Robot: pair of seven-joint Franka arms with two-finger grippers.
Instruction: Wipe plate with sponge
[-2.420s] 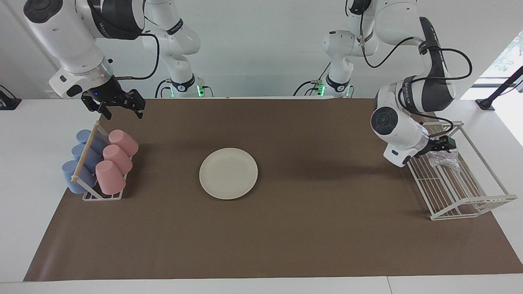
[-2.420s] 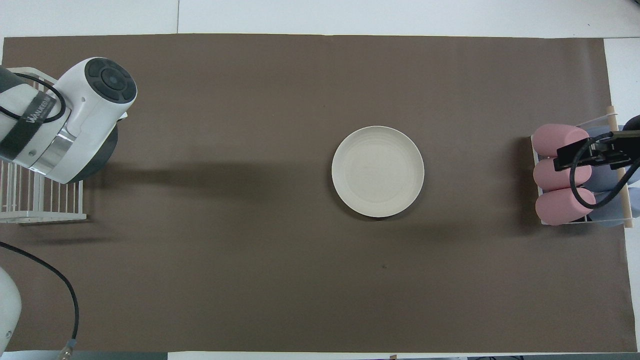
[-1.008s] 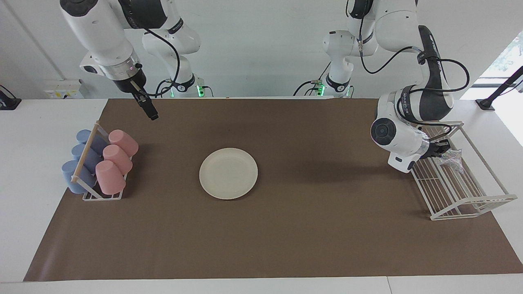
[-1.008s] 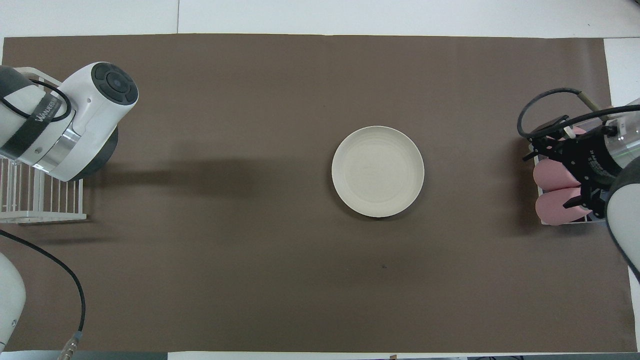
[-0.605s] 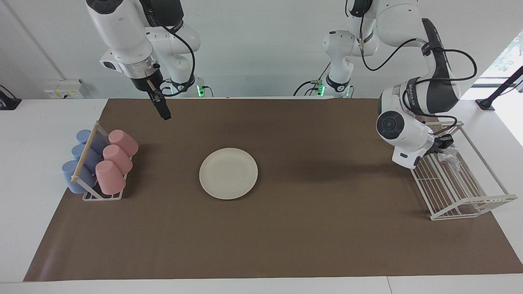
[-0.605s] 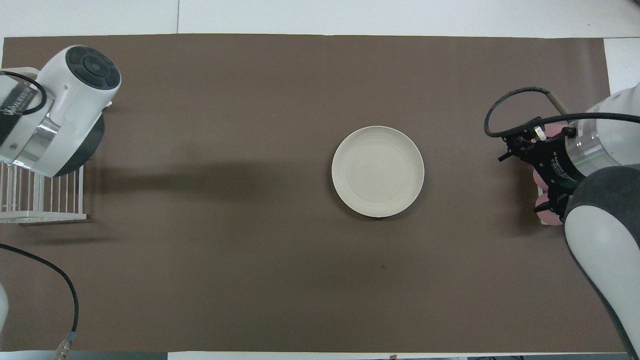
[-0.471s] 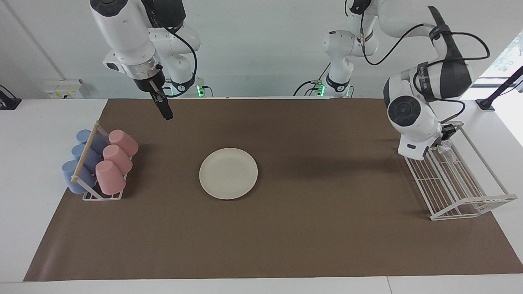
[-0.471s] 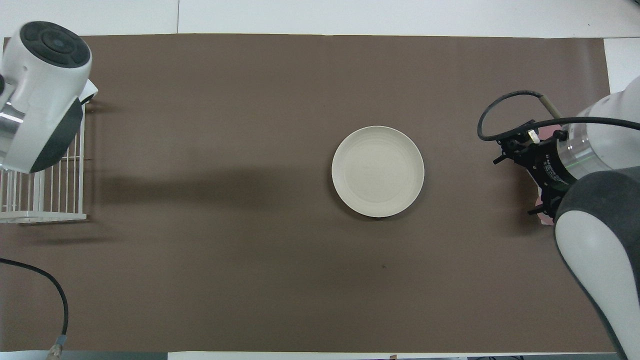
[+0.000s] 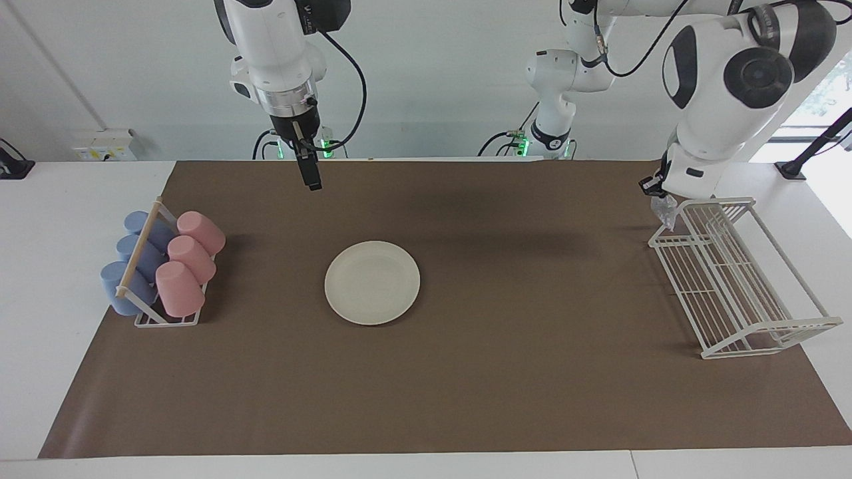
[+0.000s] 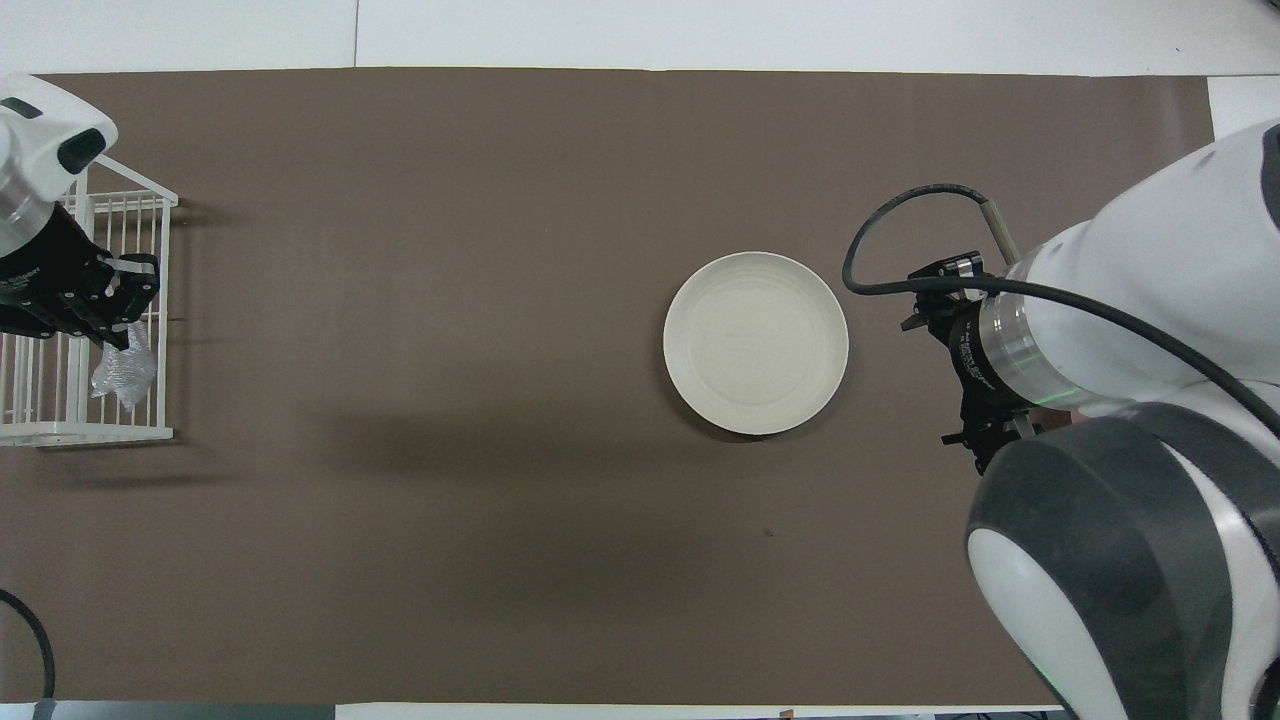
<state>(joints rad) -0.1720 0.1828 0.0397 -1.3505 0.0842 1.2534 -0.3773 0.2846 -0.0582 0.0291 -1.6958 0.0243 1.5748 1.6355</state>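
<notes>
Sponge (image 9: 663,209) now clear of rack (image 9: 739,279)

The sponge (image 9: 663,210), pinched in the left gripper (image 9: 659,195), has a silvery, glittery, crinkled surface. Directly below it, the rack (image 9: 792,330) is white-coated wire, smooth and slightly glossy. The plate (image 9: 372,283), lower than the right gripper (image 9: 311,179), shows a matt cream finish with faint concentric rings. The table cover (image 9: 506,372) looks like matt brown paper. The pink cups (image 9: 190,261) and blue cups (image 9: 126,274) appear matt plastic; their holder carries a bare wooden rod (image 9: 140,247). Arm shells (image 9: 715,86) are glossy white plastic.
</notes>
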